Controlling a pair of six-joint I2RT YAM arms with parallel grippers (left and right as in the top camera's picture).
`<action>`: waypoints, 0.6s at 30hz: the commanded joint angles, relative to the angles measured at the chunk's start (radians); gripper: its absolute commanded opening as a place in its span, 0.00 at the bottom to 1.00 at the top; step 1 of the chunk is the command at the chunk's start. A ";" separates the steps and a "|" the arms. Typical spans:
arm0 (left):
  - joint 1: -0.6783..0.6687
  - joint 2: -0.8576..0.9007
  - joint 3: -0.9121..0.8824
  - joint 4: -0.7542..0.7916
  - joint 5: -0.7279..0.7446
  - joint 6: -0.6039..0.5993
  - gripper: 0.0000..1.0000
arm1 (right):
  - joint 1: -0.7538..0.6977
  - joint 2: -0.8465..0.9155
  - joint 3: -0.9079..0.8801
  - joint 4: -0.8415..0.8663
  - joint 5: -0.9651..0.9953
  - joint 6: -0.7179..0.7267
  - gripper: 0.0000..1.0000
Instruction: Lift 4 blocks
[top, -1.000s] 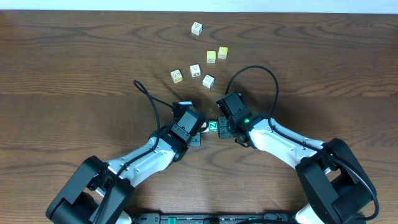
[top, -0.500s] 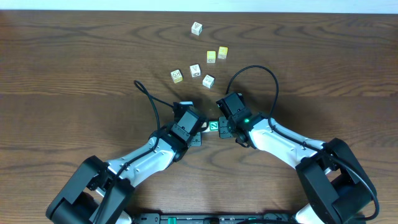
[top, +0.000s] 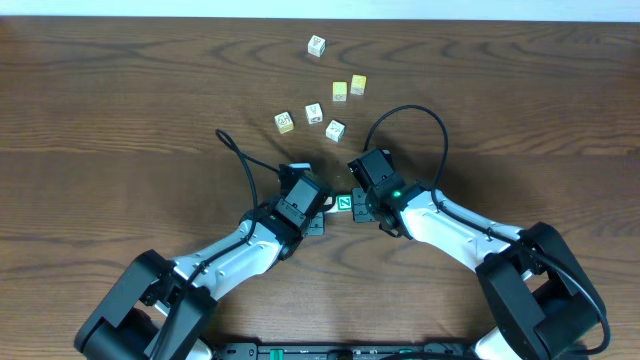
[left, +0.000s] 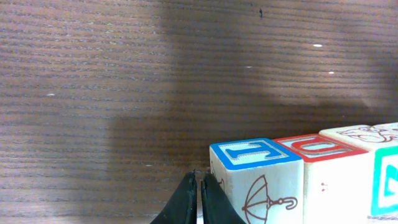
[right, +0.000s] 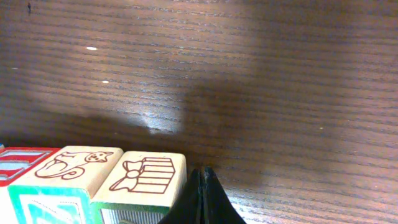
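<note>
Four wooden alphabet blocks (top: 343, 203) packed face to face in one straight row, near the middle of the desk (top: 100, 90). From one end: blue-edged block (left: 255, 155) with an umbrella drawing; red-edged block (left: 311, 147); cat-topped block (right: 71, 163) with green-bordered side; bow-printed cream block (right: 146, 173) at the far end. From overhead, only a green face with white N showing. Lifted or resting: unclear.

On the table (top: 120, 90), a yellow cube (top: 340, 91) stands just beside a second yellow cube (top: 358, 84). A white cube (top: 316, 45) lies behind this pair. A lettered cube (top: 314, 112) and another lettered cube (top: 335, 130) lie in front of it.
</note>
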 joint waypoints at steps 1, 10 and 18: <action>-0.058 -0.006 0.066 0.068 0.238 0.009 0.07 | 0.044 -0.005 0.038 0.031 -0.273 -0.008 0.01; -0.058 -0.006 0.066 0.068 0.238 0.009 0.07 | 0.039 -0.025 0.047 0.013 -0.248 -0.051 0.01; -0.058 -0.006 0.066 0.068 0.238 0.009 0.07 | 0.024 -0.063 0.048 0.009 -0.245 -0.065 0.01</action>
